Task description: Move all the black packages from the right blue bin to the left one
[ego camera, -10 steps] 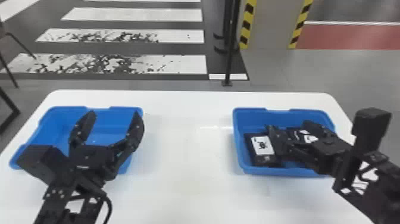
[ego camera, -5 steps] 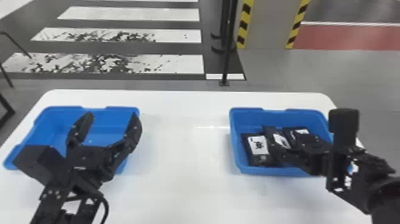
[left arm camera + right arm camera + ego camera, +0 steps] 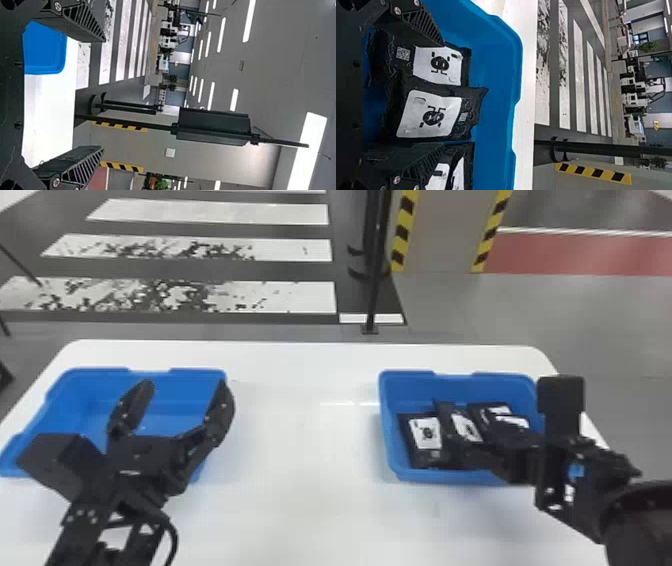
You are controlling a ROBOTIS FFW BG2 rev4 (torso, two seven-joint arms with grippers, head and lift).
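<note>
Right gripper (image 3: 480,445): is reaching down into the right bin (image 3: 391,460). Its fingers are standing wide apart, and the middle package (image 3: 429,114) is lying between them – no clamping is showing. In the right wrist view, the finger nearer the left package (image 3: 440,65) is covering part of that package; the other finger is lying over part of the group on the far side.

Packages: four are showing, all of them inside the right bin. The left package is lying flat, with its white label facing up. The middle package is lying beside it, partly overlapping its edge, and is also turning its label upward. Two more packages, the inner one (image 3: 438,177) and the outer one (image 3: 458,174), are lying close together toward the bin's right side; the gripper is partly hiding them.

Left gripper (image 3: 185,387): is parking at the left bin (image 3: 200,372), its fingers spreading well apart with nothing between them. The bin is showing behind and around it in the head view.

Surroundings: both bins are standing on the white table (image 3: 300,430), well apart. Beyond the table, a dark post (image 3: 374,285) is standing on the floor, with a striped crosswalk (image 3: 280,297) running to its left.
</note>
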